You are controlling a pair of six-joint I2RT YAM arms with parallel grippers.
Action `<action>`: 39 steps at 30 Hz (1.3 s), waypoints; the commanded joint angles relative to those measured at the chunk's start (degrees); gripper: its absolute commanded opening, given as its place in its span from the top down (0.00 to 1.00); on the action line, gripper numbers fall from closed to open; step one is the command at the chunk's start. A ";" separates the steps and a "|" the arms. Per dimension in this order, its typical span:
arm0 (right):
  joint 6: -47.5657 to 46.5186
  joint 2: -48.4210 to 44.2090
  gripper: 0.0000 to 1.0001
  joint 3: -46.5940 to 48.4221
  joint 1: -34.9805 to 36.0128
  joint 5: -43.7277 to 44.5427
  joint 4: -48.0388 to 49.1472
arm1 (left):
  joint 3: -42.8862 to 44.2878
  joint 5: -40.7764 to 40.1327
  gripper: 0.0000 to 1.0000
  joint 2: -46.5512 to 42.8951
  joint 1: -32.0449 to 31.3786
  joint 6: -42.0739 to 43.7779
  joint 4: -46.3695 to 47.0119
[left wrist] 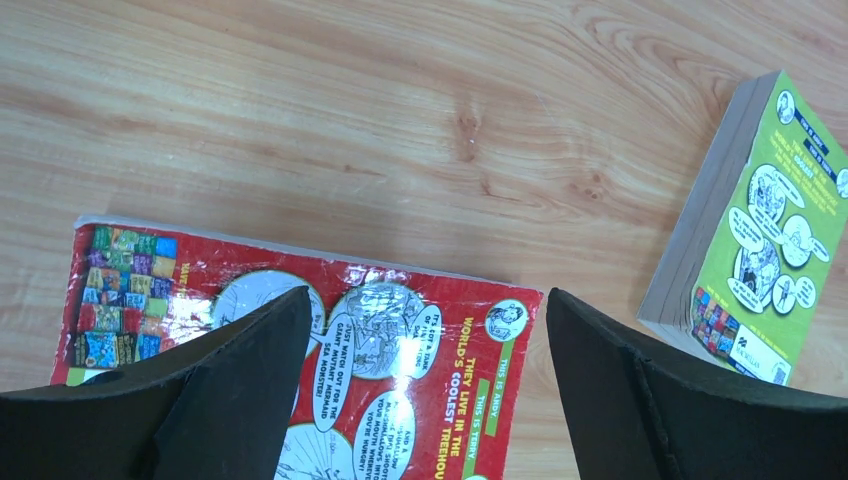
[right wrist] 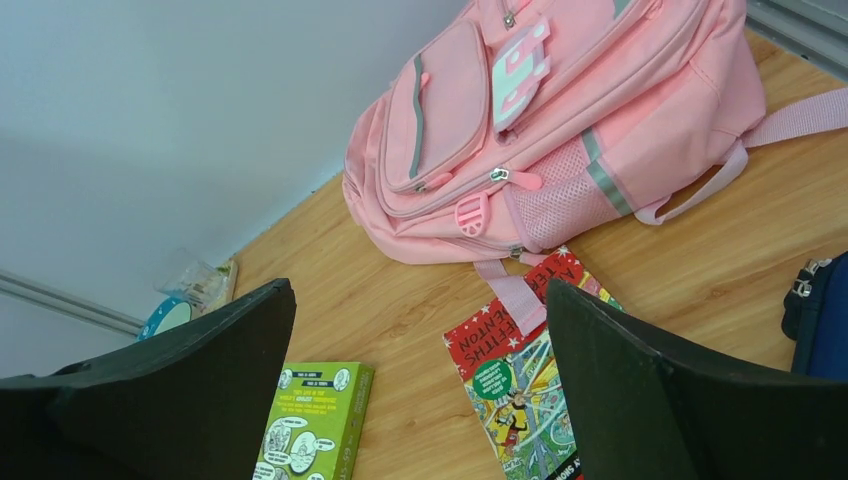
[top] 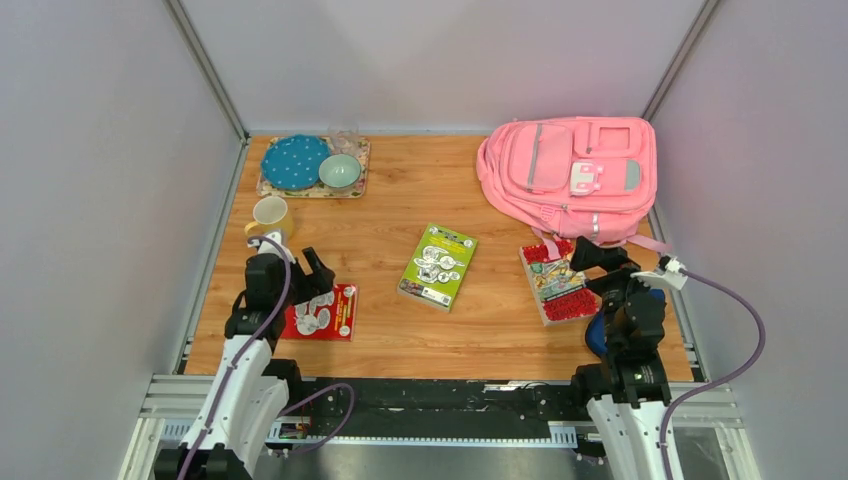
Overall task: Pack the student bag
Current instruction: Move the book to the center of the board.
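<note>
Right gripper (right wrist: 420, 290): fingers spread wide, nothing between them. It hangs just on the near side of the student bag (top: 570, 175) and is aimed towards it.
Left gripper (left wrist: 428, 300): also wide open and empty, well to the left of the bag and nearer the arms. It is poised above a red book (left wrist: 400, 340).
Bag's place: far right corner of the table (top: 420, 200), its right end close to the side wall.
Bag's lie: flat, with the front pockets and pixel patch facing up.
Bag's long axis: left to right across the table, rounded end pointing left.
Bag's near side: the mesh side pocket and a dangling pink strap face the right gripper.
Bag versus right gripper: apart, not touching; the bag lies ahead of the open fingers.
Red and green book (right wrist: 515, 380): just near of the bag, with the strap end lying on its far corner.
Green book (top: 438, 265): near and left of the bag, between the two grippers.
Dark blue case (right wrist: 820, 315): near of the bag, at the right arm's side.
Tray of dishes (top: 313, 165) and mug (top: 270, 213): well left of the bag.
</note>
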 commanded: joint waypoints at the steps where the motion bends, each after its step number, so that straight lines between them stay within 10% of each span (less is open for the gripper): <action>1: -4.47 -0.79 0.01 2.19 0.10 -0.73 -2.57 | 2.10 -3.16 0.05 -3.23 0.14 -3.98 -4.16; 9: -9.93 18.27 0.01 15.20 0.10 -5.74 -14.35 | 5.08 -1.07 0.02 -5.07 0.14 -10.03 -7.85; 16: -8.26 23.03 0.02 16.44 0.10 -12.59 -13.30 | 3.60 19.82 0.01 -6.04 0.06 -12.77 4.08; 20: -6.07 23.12 0.02 16.44 0.10 -16.28 -11.98 | 4.80 12.05 0.01 -3.86 -11.69 -11.57 7.01; 28: -2.72 25.23 0.02 18.55 0.10 -16.55 -14.27 | 17.11 0.16 0.01 20.71 -37.71 -6.36 12.09; 39: -1.67 22.33 0.02 22.24 0.10 -9.43 -20.33 | 41.02 6.66 0.05 51.68 -47.93 -6.71 19.31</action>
